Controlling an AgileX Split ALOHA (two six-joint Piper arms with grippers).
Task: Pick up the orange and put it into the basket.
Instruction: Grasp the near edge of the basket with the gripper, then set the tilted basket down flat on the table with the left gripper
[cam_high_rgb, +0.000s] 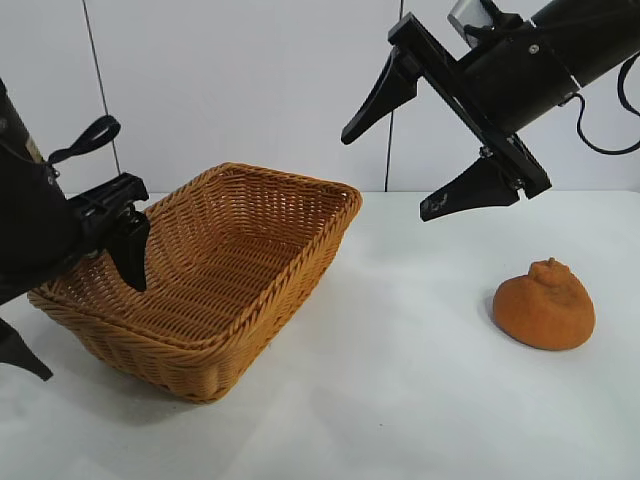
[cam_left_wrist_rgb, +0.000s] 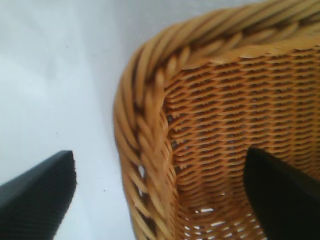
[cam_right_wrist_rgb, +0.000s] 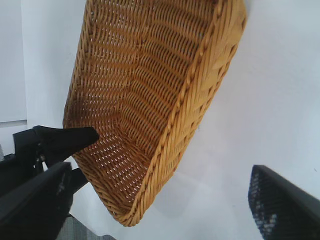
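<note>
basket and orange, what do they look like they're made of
The basket: woven wicker or rattan by the look, tan-orange, with visible strand rows, gaps between them and a braided rim. A slight sheen hints at varnish, though I can't be sure.

The orange: dull, matte, lumpy skin with a knobby stem end. It looks like real fruit, but a foam or plastic replica can't be ruled out.

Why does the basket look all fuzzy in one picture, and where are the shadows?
Left wrist view: the basket rim sits very close to the camera, so its weave looks soft and blurry. Exterior view: sharper, with faint grey shadows on the table under the basket and beside the orange. Right wrist view: a pale shadow lies along the basket's edge.
</note>
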